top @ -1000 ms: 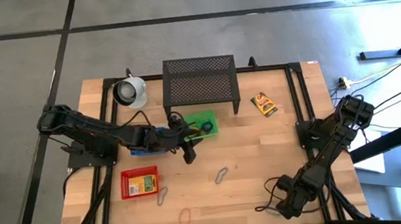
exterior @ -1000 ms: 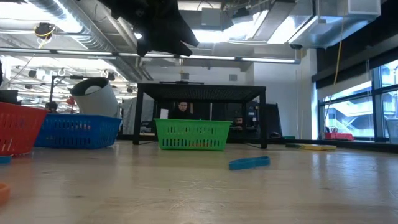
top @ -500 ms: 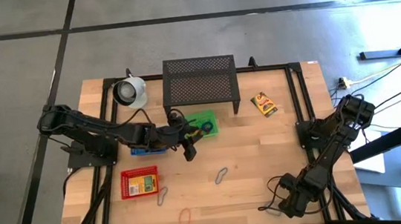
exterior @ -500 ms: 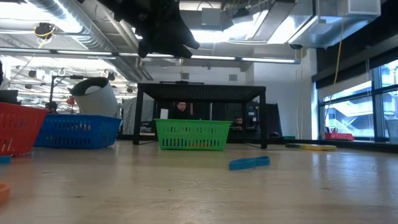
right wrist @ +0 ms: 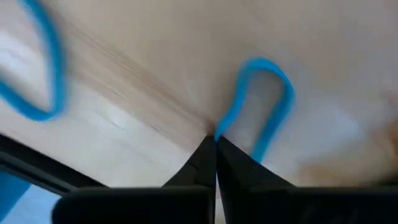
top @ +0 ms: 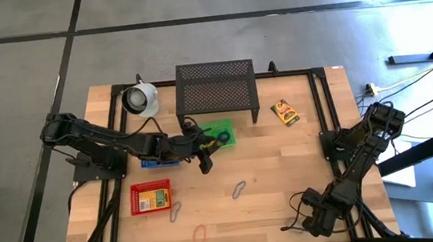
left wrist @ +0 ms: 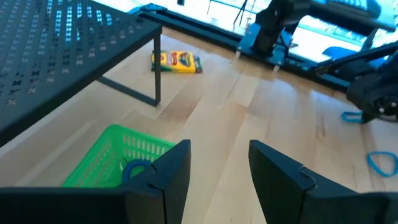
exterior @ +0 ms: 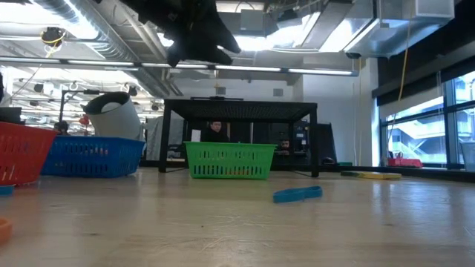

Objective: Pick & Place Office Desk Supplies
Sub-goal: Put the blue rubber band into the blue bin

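My right gripper (right wrist: 216, 138) is down at the table's near right corner (top: 309, 222), shut on a thin blue rubber band (right wrist: 264, 102). A second blue band (right wrist: 37, 81) lies beside it. My left gripper (left wrist: 217, 152) hovers open by the near side of the green basket (top: 219, 134), holding nothing. A blue band (left wrist: 134, 168) lies inside that basket. A yellow crayon box (top: 285, 112) lies on the table right of the black mesh stand (top: 215, 89). Another crayon box sits in the red basket (top: 151, 198). My right gripper pinches one strand of the blue band's loop (right wrist: 227, 121) between the very ends of its two fingers. The fingers come from above, pointing down at the wood. The rest of the loop (right wrist: 273, 81) lies flat and slack on the table.
A white cup (top: 141, 99) stands at the far left. A blue basket (top: 155, 161) sits under my left arm. Grey bands (top: 239, 189) (top: 175, 211) and an orange band (top: 201, 234) lie loose on the near half. A blue band (exterior: 297, 194) shows in the low view.
My right gripper has eased a little toward the table's near right corner. My left gripper has shifted slightly too. Nothing else has visibly moved.
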